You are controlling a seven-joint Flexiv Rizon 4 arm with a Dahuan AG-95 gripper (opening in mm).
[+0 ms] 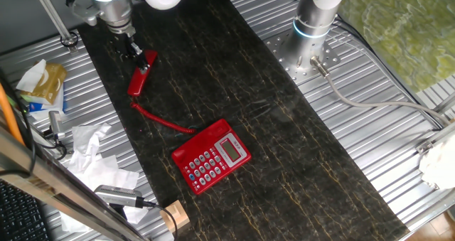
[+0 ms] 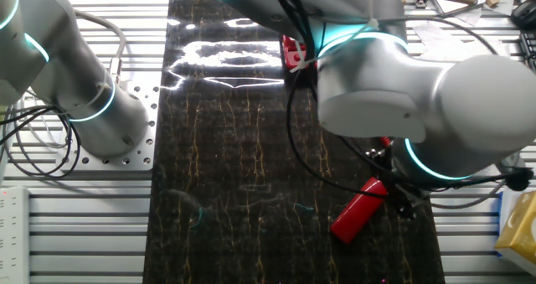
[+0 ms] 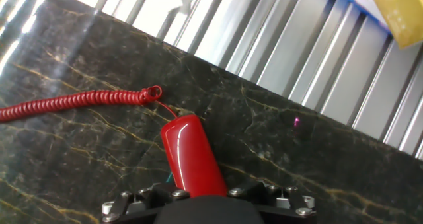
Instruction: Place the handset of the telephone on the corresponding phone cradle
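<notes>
The red handset [image 1: 141,76] is at the far left of the dark mat, tilted, with its upper end in my gripper [image 1: 135,54]. The hand view shows the handset [image 3: 190,156] running out from between the jaws of the gripper [image 3: 198,194], which is shut on it. Its red coiled cord [image 1: 160,118] trails over the mat to the telephone [image 1: 211,156], which lies flat near the mat's front with keypad and display up. The phone cradle [image 1: 201,138] is the bare red strip beside the keypad. In the other fixed view the handset [image 2: 358,209] shows below the arm, and the telephone [image 2: 293,53] is mostly hidden.
A second arm's base [image 1: 313,28] stands on the ribbed metal table at the back right. Crumpled tissues [image 1: 89,145], a yellow packet [image 1: 46,81], a wooden block [image 1: 174,216] and cables lie left of the mat. A grey cable [image 1: 370,102] runs off right.
</notes>
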